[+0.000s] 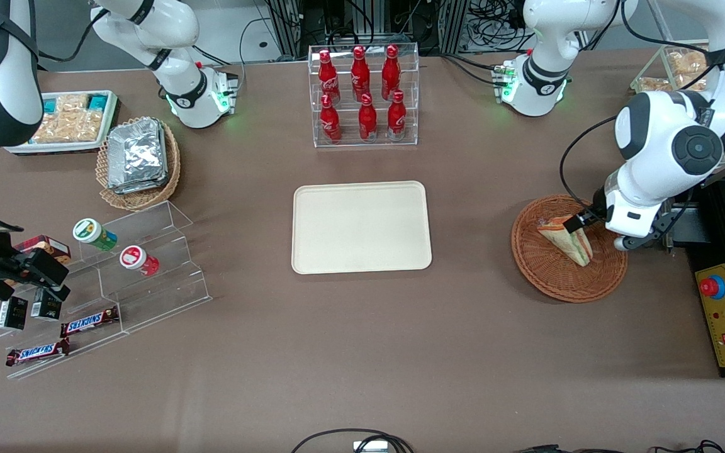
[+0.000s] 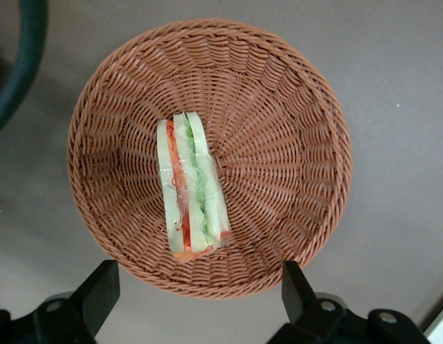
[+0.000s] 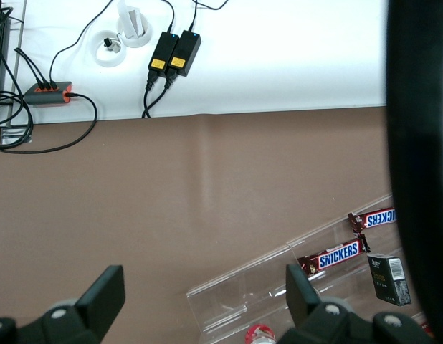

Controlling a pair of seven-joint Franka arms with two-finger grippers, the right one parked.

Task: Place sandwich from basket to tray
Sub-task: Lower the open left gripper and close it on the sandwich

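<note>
The sandwich [image 1: 567, 242], a wrapped wedge of white bread with red and green layers, lies in the round reddish-brown wicker basket [image 1: 557, 280] toward the working arm's end of the table. In the left wrist view the sandwich [image 2: 191, 190] rests near the middle of the basket [image 2: 293, 143]. My left gripper [image 1: 598, 231] hangs well above the basket. It is open [image 2: 200, 276], its black fingers [image 2: 103, 287] spread wide with nothing between them. The cream tray [image 1: 361, 228] lies bare at the table's middle, beside the basket.
A clear rack of red bottles [image 1: 362, 94] stands farther from the camera than the tray. A tan basket of foil packets [image 1: 139, 157], a white snack tray [image 1: 70, 119] and an acrylic stand [image 1: 117, 277] sit toward the parked arm's end. A yellow control box [image 1: 724, 314] lies beside the basket.
</note>
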